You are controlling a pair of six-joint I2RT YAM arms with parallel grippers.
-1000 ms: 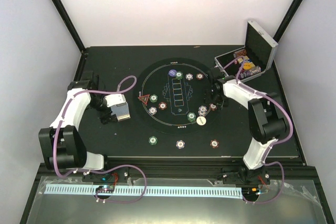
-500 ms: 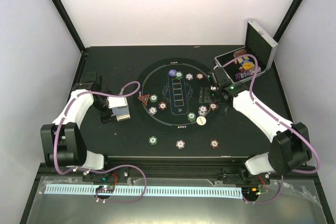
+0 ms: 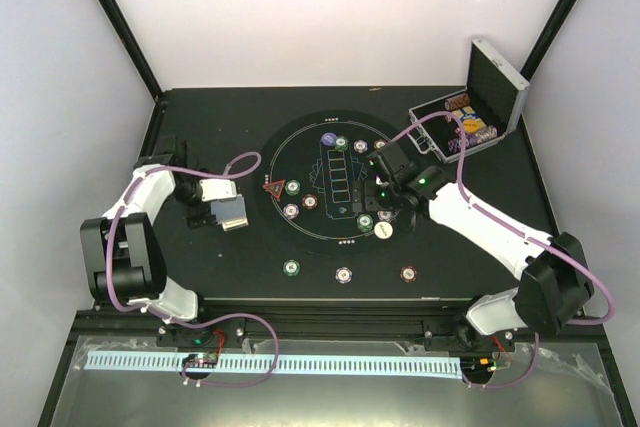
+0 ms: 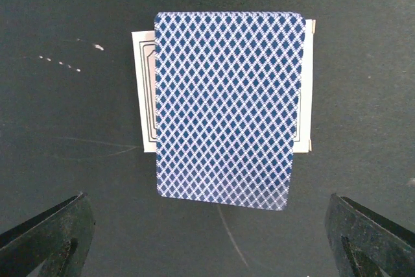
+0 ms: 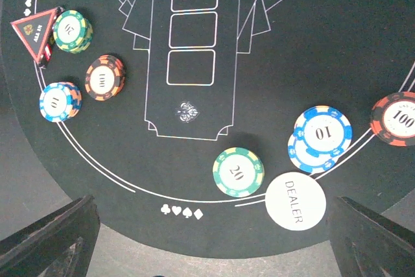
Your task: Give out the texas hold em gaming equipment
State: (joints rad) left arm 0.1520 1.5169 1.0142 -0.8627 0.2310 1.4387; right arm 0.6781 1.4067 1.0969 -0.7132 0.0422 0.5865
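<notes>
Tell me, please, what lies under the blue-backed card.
A white piece with a printed border shows past the card on both sides. Its middle is covered, so what it is cannot be told.

**Overhead view:** bright, even light from above. The white walls (image 3: 330,17) are close to washed out. The black desk (image 3: 200,257) stays readable, and shadows are soft and short.

**Left wrist view:** the cards (image 4: 227,108) ahead of the left claw (image 4: 207,244) are sharp, with their near edge paled by faint glare. The desk shows a dull sheen and fine scratches. The fingers (image 4: 48,238) at the lower corners are dark and soft.

**Right wrist view:** the chips (image 5: 238,172) ahead of the right claw (image 5: 214,241) are crisp, with small soft shadows. The white disc (image 5: 295,200) is bright and its lettering is legible. The fingers here are blurred.
</notes>
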